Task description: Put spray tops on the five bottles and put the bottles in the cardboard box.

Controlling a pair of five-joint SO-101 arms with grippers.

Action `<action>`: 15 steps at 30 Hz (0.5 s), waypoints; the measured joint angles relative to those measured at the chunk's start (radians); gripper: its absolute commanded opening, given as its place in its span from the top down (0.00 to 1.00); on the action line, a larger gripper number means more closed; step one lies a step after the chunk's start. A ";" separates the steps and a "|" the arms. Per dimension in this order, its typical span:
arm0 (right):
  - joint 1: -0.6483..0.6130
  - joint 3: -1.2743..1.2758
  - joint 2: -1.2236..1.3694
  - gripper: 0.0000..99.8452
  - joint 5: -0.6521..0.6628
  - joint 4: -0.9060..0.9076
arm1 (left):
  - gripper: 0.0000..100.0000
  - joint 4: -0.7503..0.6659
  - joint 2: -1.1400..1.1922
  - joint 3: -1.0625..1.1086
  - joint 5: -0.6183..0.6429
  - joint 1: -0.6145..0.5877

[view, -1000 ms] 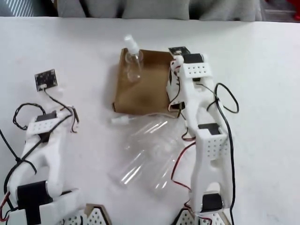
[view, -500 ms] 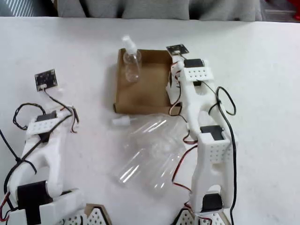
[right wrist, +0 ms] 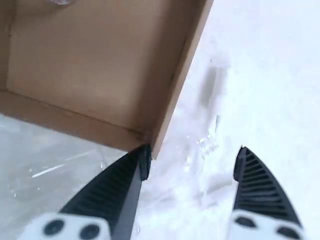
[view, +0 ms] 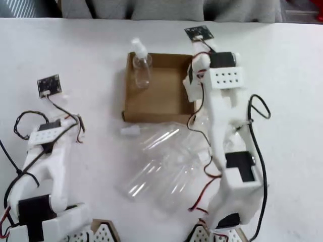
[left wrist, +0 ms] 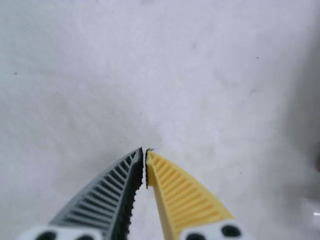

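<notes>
Cardboard box (view: 161,98) lies open-topped on the white tabletop (view: 282,60), toward the far side and between the two arms. The right arm (view: 227,80) stretches from the near edge along the box's right wall, its wrist above that wall. The left arm (view: 50,166) is folded low at the near left, well apart from the box. Just in front of the box's near wall, a heap of clear bottles (view: 161,161) lies on its side, closer to the right arm; their outlines overlap, so I cannot tell the count. One capped bottle (view: 142,73) is in the box's far left corner, its white sprayer reaching past the rim; whether it stands or leans is unclear. A loose spray top (view: 130,131) lies on the tabletop near the box's near left corner, at the edge of the heap. The right claw (right wrist: 192,160) is spread wide and grips nothing, with its dark finger (right wrist: 125,180) just beside the box's near right corner and the other finger outside the box. The left claw (left wrist: 145,160) is closed with its tips meeting, empty, over bare tabletop.
</notes>
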 measured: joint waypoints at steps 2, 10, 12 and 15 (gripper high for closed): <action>0.000 0.005 -0.054 0.80 0.000 0.064 | 0.98 0.000 0.000 0.000 0.000 0.000; 0.120 0.175 -0.190 0.93 0.002 0.164 | 0.98 0.051 0.000 0.000 0.002 0.029; 0.169 0.245 -0.241 0.93 0.032 0.164 | 0.98 0.063 -0.002 0.000 0.002 0.034; 0.258 0.358 -0.328 0.93 0.068 0.150 | 0.98 0.081 -0.040 0.002 -0.003 0.035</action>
